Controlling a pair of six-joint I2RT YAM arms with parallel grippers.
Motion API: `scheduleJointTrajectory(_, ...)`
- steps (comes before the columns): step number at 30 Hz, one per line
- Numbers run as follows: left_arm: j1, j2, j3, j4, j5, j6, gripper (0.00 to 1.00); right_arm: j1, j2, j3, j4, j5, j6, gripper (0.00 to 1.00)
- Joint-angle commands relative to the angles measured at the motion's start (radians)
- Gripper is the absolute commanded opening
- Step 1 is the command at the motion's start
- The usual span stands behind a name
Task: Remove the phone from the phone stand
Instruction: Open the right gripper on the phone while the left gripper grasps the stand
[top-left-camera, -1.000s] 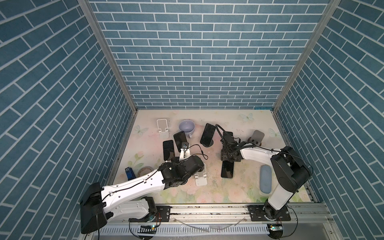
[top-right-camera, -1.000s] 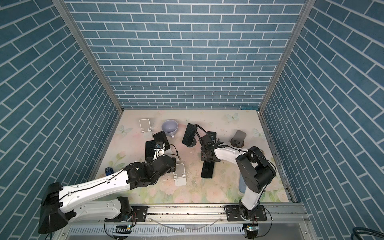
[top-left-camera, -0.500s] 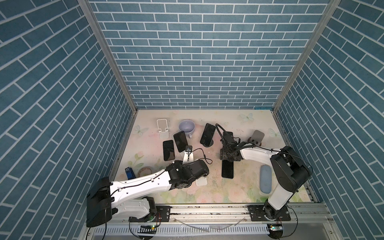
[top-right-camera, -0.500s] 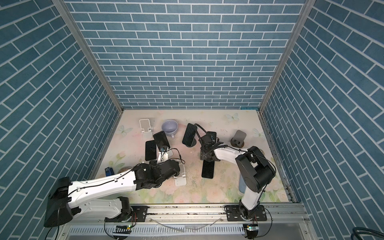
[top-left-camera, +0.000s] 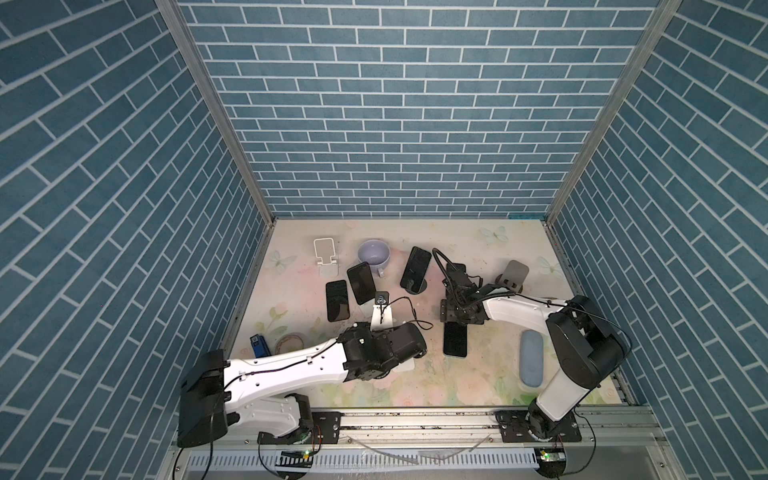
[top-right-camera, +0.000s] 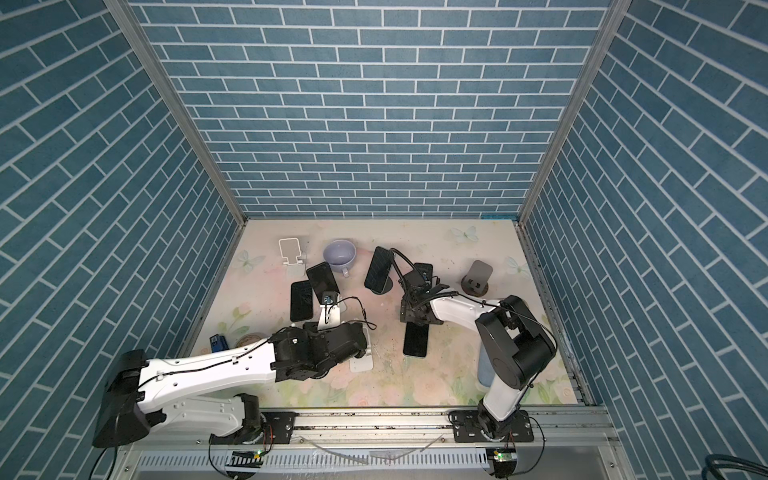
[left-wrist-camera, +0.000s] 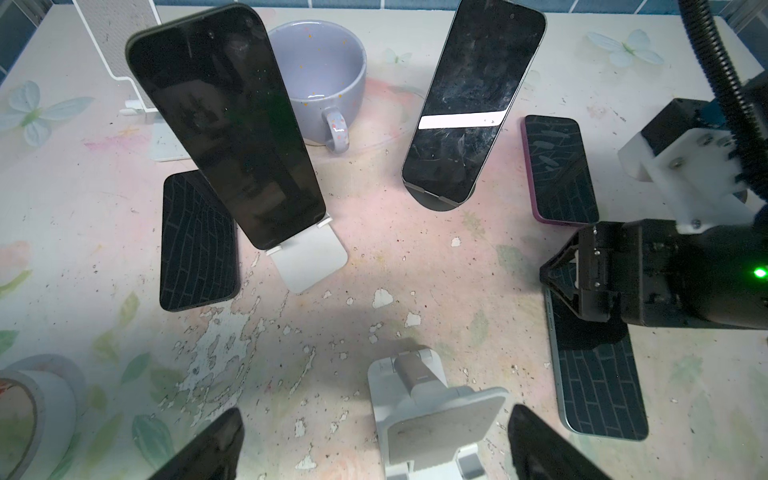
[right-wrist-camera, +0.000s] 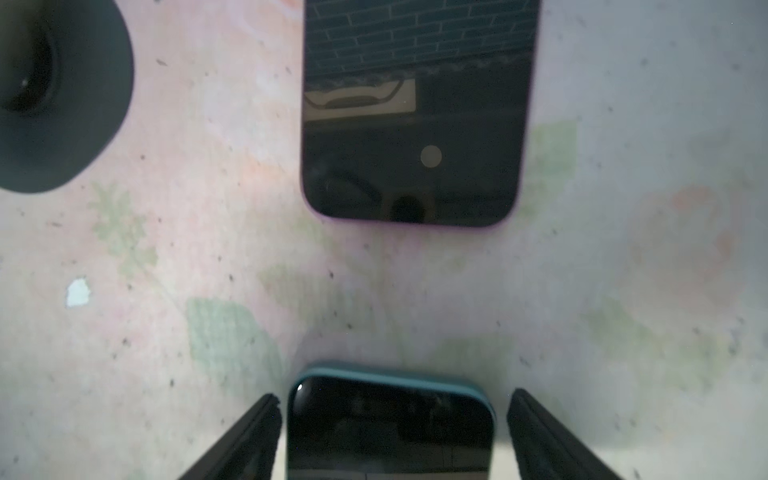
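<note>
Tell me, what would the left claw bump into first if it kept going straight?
Probably the empty white plastic phone stand, which sits right between the tips of the open left claw. Depth is hard to judge here.

**Top views:** mounted high at the front, tilted down toward the back wall (top-left-camera: 399, 124). The whole counter (top-left-camera: 490, 374) is taken in from far off, and nearly the same field is shared.

**Left wrist view:** carried low and aimed across the counter toward a mug (left-wrist-camera: 320, 75). The right tool (left-wrist-camera: 557, 276) is caught at the edge.

**Right wrist view:** carried very close and pointed down at the counter.

**Shared by both wrist views:** a purple-edged phone (left-wrist-camera: 559, 166) (right-wrist-camera: 415, 112).
</note>
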Motion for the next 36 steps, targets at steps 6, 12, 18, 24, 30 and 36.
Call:
scheduleJointTrajectory(6,-0.04,0.15,0.137,-0.164,-0.025,-0.15,1.0,-0.045,-0.18,0.022,-0.141,0.095,-0.047,0.94)
scheduleJointTrajectory(12,-0.045,0.2,0.135,-0.125,-0.013,-0.185,1.0,-0.104,-0.272,-0.026,-0.129,0.09,-0.073,0.95)
scheduleJointTrajectory(18,-0.034,0.208,0.105,-0.076,-0.002,-0.203,1.0,-0.133,-0.328,-0.086,-0.096,0.058,-0.075,0.95)
scheduleJointTrajectory(24,0.008,0.211,0.051,0.003,0.063,-0.194,0.99,-0.139,-0.335,-0.099,-0.086,0.036,-0.074,0.95)
scheduleJointTrajectory(30,0.046,0.246,0.04,0.046,0.098,-0.165,0.98,-0.139,-0.327,-0.106,-0.064,0.02,-0.074,0.95)
scheduleJointTrajectory(36,0.065,0.288,0.046,0.058,0.117,-0.161,0.93,-0.141,-0.307,-0.115,-0.053,0.012,-0.076,0.95)
